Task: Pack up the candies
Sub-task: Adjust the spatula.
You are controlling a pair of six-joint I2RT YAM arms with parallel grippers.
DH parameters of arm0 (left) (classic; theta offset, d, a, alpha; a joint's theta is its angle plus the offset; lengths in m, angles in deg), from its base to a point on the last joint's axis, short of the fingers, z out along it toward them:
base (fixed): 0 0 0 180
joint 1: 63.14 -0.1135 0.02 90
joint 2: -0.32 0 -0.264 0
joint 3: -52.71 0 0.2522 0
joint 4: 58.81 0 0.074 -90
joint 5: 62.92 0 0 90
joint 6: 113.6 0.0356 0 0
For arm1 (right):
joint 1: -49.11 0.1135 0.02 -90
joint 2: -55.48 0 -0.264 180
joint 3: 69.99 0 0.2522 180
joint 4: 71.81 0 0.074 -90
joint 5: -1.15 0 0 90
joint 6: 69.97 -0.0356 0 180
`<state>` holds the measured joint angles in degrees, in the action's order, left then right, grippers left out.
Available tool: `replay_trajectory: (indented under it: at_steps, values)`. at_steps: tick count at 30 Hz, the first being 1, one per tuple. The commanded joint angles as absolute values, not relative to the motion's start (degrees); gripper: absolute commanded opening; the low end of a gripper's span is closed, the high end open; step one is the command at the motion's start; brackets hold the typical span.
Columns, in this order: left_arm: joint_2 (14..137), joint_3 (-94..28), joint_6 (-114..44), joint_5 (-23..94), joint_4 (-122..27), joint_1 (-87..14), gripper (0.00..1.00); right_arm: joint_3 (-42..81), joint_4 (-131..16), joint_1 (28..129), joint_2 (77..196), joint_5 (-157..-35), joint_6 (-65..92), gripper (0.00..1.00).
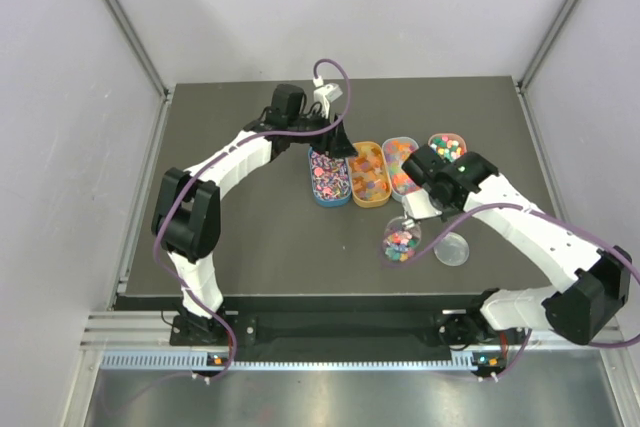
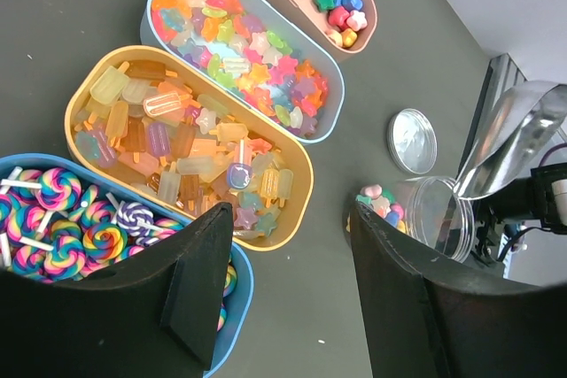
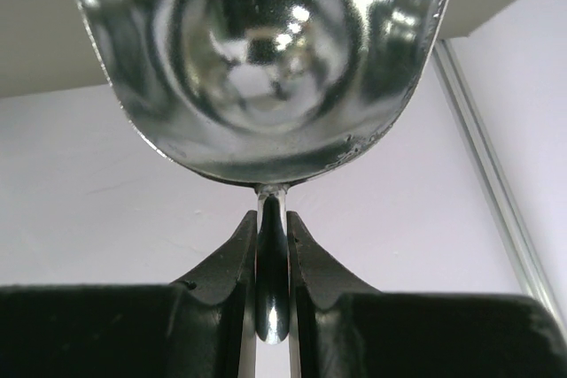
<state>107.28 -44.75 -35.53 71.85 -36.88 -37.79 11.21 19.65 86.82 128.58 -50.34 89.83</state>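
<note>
- R gripper [image 3: 272, 245]: jaws pinched tight on scoop [image 3: 266, 68] handle; scoop held tilted just above jar [image 2: 425, 214].
- L gripper [image 2: 291, 219]: jaws partway apart, nothing between them; hangs over far ends of blue tray [image 2: 244, 303] & yellow tray [image 2: 306, 183].
- Candies [image 2: 177, 148]: sorted by type in four oval trays set side by side; a few in jar.
- Lid [image 2: 413, 140]: flat on table [image 2: 53, 24], beside jar.

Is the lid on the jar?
No, the lid lies flat on the table beside the open jar.
</note>
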Motion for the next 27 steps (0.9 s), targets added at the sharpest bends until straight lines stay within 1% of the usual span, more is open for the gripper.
replay_trajectory:
  at_steps: [1, 6, 8, 11, 14, 16, 25, 27]
  values:
    - [104.2, -46.7, -35.0, 73.4, -38.5, -38.1, 0.60, 18.4, 26.5, 87.7, 129.7, -50.5, 87.1, 0.00]
    - [105.0, -50.1, -34.5, 74.4, -37.7, -38.2, 0.60, 28.2, 26.5, 86.9, 137.7, -56.5, 80.2, 0.00]
    - [105.1, -50.2, -38.0, 75.9, -41.3, -38.2, 0.60, 32.7, 26.6, 86.8, 140.5, -58.2, 76.7, 0.00]
    - [105.9, -50.3, -43.4, 76.8, -46.3, -38.2, 0.56, 37.4, 26.6, 86.8, 145.0, -60.9, 73.5, 0.00]
    - [106.5, -50.2, -46.3, 77.6, -48.3, -38.0, 0.52, 39.6, 26.6, 86.6, 147.9, -62.5, 71.8, 0.00]
    - [106.1, -49.6, -46.8, 77.6, -48.5, -37.7, 0.51, 40.1, 26.6, 86.6, 148.5, -62.7, 71.4, 0.00]
    - [104.9, -46.4, -47.4, 77.4, -48.7, -36.5, 0.52, 44.7, 26.6, 85.5, 151.8, -64.0, 69.5, 0.00]
    - [104.6, -46.0, -47.2, 77.2, -48.6, -36.2, 0.54, 45.7, 26.7, 85.0, 152.4, -64.1, 69.2, 0.00]
